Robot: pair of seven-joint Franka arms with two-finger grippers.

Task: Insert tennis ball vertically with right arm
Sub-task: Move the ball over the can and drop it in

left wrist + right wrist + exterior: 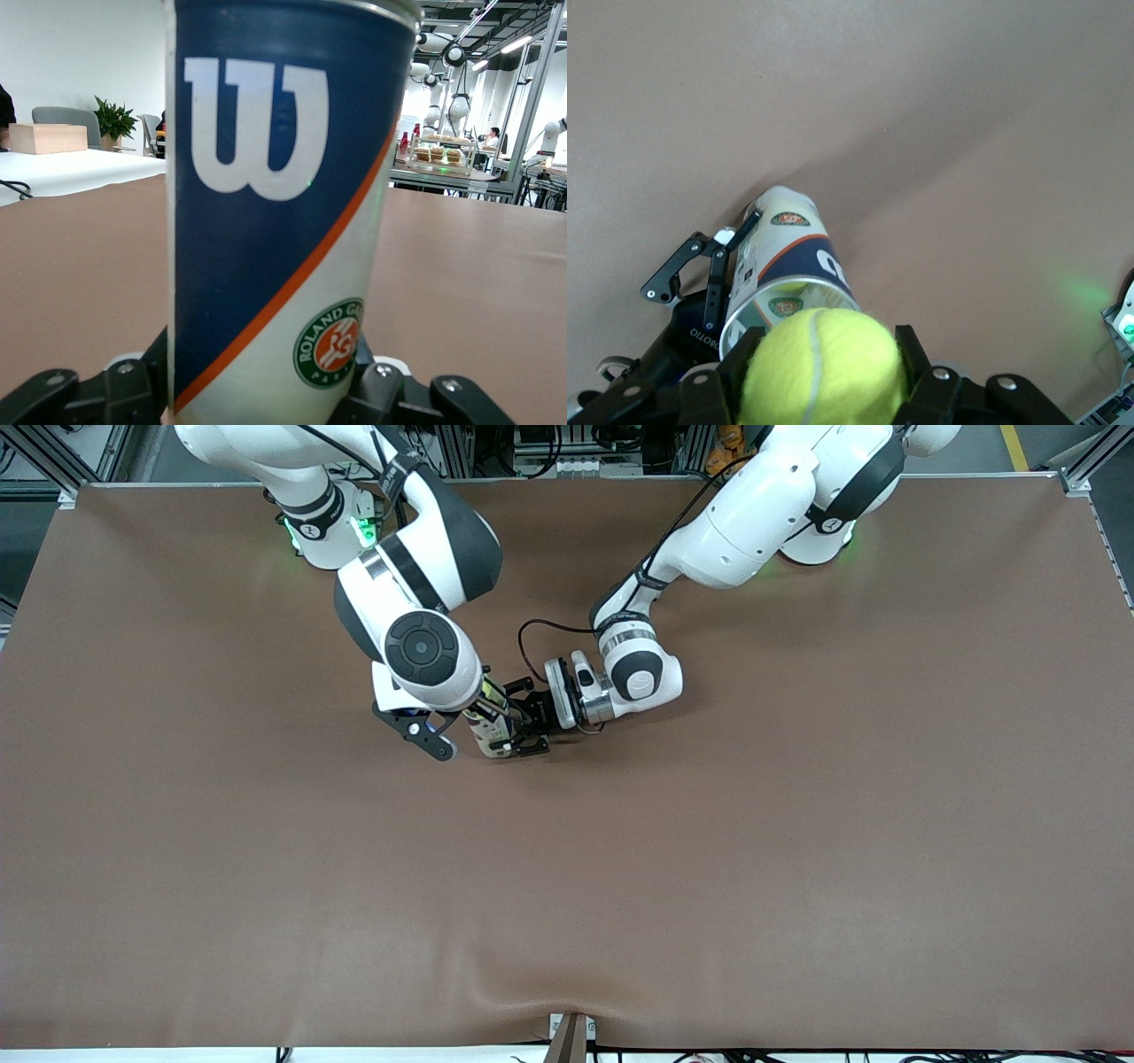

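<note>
While upright on the brown tabletop (797, 824), the blue-and-white tennis-ball can (283, 212) reads "W" and "ROLAND GARROS PARIS" | left tool (518, 726) reaches in level, clamped round the can's base | right tool (819, 376) points down over the can's mouth, gripping the yellow-green felt tennis ball (819, 367) | lab room, plant, benches.

Even, bright overhead light, soft arm shadows on the table (797, 824), close tennis ball (822, 370) blurred
</note>
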